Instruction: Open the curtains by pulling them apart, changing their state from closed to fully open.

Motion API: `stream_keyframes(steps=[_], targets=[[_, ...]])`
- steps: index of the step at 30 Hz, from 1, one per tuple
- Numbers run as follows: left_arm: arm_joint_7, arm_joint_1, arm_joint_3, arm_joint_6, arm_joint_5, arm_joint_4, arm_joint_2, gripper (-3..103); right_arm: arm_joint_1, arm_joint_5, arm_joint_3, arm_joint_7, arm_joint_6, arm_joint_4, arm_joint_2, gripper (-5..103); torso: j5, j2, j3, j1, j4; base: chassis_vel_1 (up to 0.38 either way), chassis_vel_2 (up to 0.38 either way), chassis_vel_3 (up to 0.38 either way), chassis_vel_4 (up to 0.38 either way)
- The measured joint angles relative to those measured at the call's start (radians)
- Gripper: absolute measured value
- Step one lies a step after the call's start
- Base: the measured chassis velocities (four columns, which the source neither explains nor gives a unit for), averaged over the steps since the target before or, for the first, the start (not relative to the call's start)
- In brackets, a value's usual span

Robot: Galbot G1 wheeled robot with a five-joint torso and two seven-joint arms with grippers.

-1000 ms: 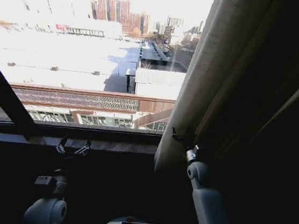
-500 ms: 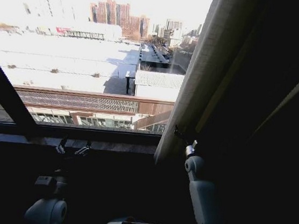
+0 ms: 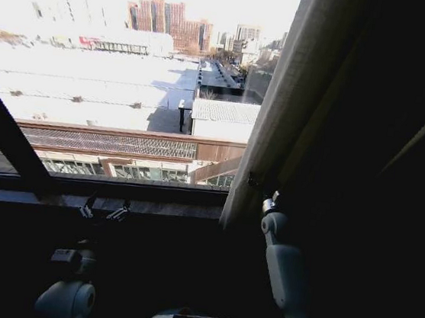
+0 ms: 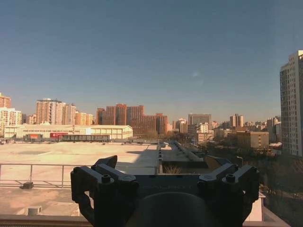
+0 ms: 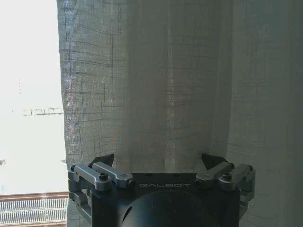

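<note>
"What lies ahead of me?"
"A wide window [image 3: 129,80], daylight pouring in, over pale flat rooftops [image 3: 90,87] and red-brown towers [image 3: 171,18] (clear blue sky [image 4: 151,47] above). A dark frame bar [image 3: 4,131] slants across; the sill [image 3: 100,201] sits in shadow."

Left gripper [image 3: 103,212] low, fingers spread apart, arm folded. Right gripper [image 3: 259,183] raised higher, fingers spread wide, forearm upright.

Glaring window daylight, dim room — deep shadows
</note>
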Motion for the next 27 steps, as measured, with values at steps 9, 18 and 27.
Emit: stream_keyframes(steps=[9,18,27], targets=[[0.0,0.018,-0.012,-0.016,-0.021,-0.001,0.004,100,0.025,-0.006,-0.011,-0.014,-0.005,-0.011,0.019,74,0.0,0.0,0.0,0.0,0.0001,0.0,0.0,0.0,0.0],[0.0,0.032,-0.023,-0.03,-0.04,-0.006,0.011,100,0.026,-0.019,-0.015,-0.014,-0.006,-0.001,0.021,41,0.0,0.0,0.0,0.0,0.0,0.0,0.0,0.0,0.0],[0.0,0.034,-0.024,-0.034,-0.046,-0.011,0.017,100,0.02,-0.021,-0.015,-0.013,-0.007,0.017,0.016,9,0.0001,0.0,0.0,0.0,0.0,0.0,0.0,0.0,0.0]])
